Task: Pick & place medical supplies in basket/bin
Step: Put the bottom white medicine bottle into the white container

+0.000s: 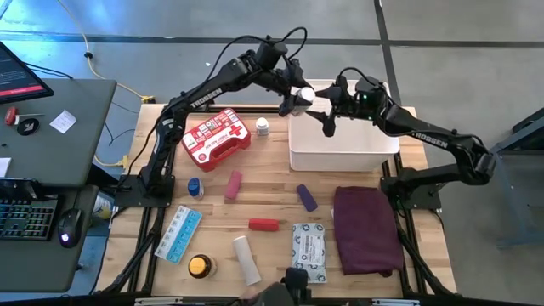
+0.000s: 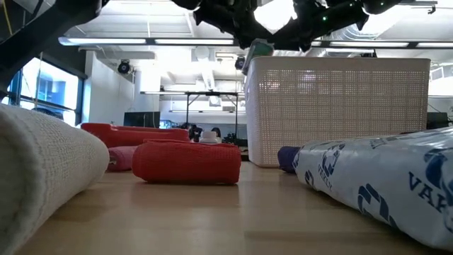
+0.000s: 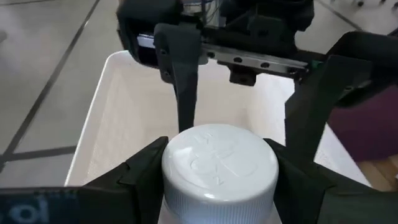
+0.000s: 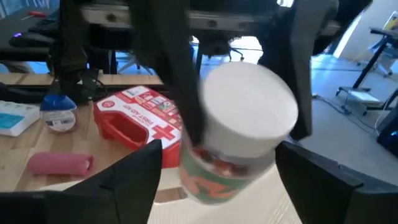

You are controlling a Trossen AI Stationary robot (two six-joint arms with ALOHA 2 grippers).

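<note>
Left gripper [image 1: 299,99] pinching white-capped bottle [image 1: 303,95] over basket [image 1: 343,144]; right gripper [image 1: 327,110] spread alongside; most supplies waiting on surface [image 1: 272,191].

A light wooden plank table [image 1: 280,191] carries a white rectangular lattice basket [image 1: 343,150], a red first-aid case with a red cross [image 1: 215,138], a folded maroon cloth [image 1: 367,229], a blue pill strip [image 1: 178,234], a white gauze roll [image 1: 246,260], a grey-white packet [image 1: 309,251], an orange-lidded tin [image 1: 200,267] and pink [image 1: 233,184], red [image 1: 263,224] and purple [image 1: 307,198] tubes.

Two white-capped bottles [image 1: 262,127] are counted, one blue-capped bottle [image 1: 195,187], three tubes [image 1: 233,184], one basket [image 1: 343,150], one first-aid case [image 1: 216,138], two grippers [image 1: 293,100].
</note>
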